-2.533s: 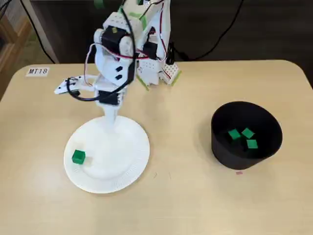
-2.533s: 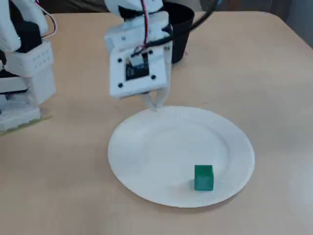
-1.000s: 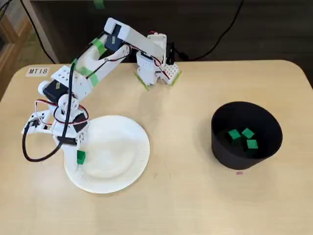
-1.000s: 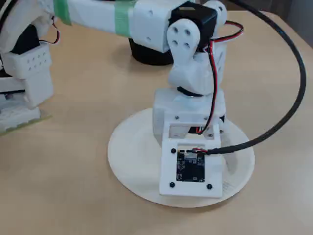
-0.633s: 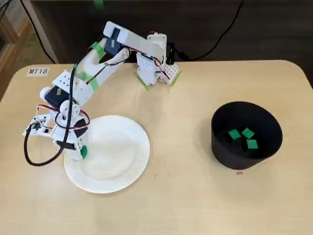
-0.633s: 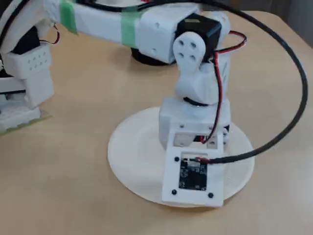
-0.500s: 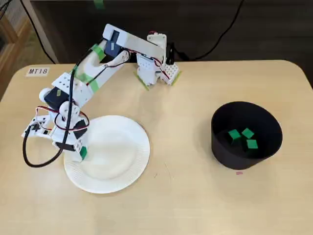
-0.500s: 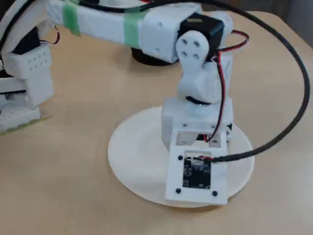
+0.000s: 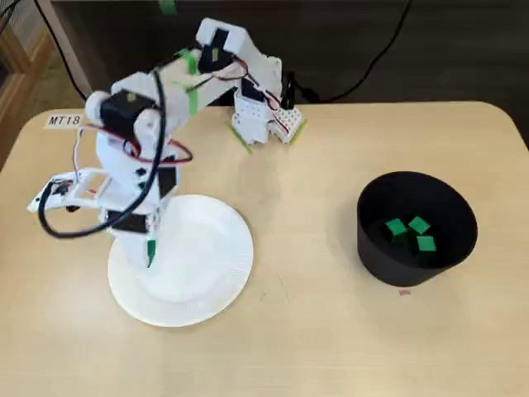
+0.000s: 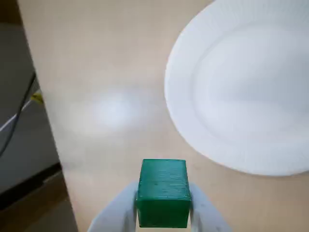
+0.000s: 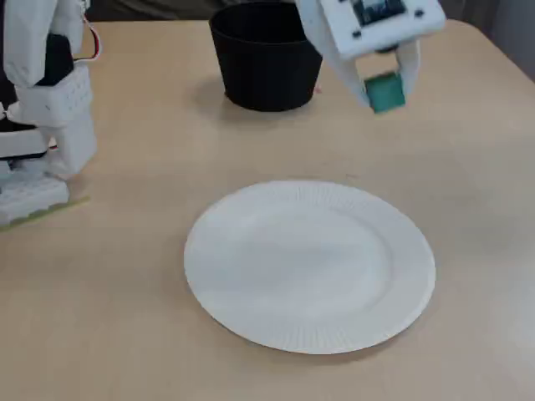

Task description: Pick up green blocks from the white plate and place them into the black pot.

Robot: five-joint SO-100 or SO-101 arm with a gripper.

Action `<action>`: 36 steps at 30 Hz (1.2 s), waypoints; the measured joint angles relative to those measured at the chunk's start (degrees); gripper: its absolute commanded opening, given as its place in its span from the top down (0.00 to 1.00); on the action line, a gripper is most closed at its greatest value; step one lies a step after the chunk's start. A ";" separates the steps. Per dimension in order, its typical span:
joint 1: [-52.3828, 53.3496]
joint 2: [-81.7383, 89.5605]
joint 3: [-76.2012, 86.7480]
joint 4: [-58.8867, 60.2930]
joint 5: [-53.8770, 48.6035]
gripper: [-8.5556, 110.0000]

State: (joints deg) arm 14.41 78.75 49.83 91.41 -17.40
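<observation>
Up and off the white plate [image 9: 202, 273] since half a second ago: my pincer [image 11: 386, 90] was down on the plate's ribbed edge then and now hangs raised. It has closed on the green block [image 11: 385, 92], whose two sides are pressed between my white fingers [image 10: 202, 212]. In the wrist view the green block [image 10: 163, 186] sits square in my pincer [image 10: 164, 203], above the tan surface [image 10: 106, 111] just beside the plate's rim [image 10: 178, 121]. From the high fixed view only a thin green sliver of it [image 9: 150, 250] shows under my wrist, over the plate's left part.

Around me, my arm base [image 9: 263, 116] stands at the surface's far edge. A black cable [image 9: 58, 227] loops out from my wrist to the left. A label reading MT18 [image 9: 64, 121] is stuck near the left corner.

The black pot [image 9: 376, 256] stands well apart from the plate, to its right in the high fixed view. A small pink mark [image 9: 403, 291] lies just in front of the pot. Three green blocks [image 9: 412, 232] lie close together on its floor. The plate's whole face [image 11: 309, 259] shows white in the low fixed view.
</observation>
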 measured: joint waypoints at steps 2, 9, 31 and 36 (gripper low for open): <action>-6.33 11.07 11.78 -6.42 4.39 0.95; -32.61 36.74 40.17 -21.62 17.14 0.95; -47.55 38.32 66.18 -54.40 16.08 0.54; -47.55 38.94 66.18 -53.17 15.47 0.54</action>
State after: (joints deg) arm -33.13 117.69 116.02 38.23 -1.93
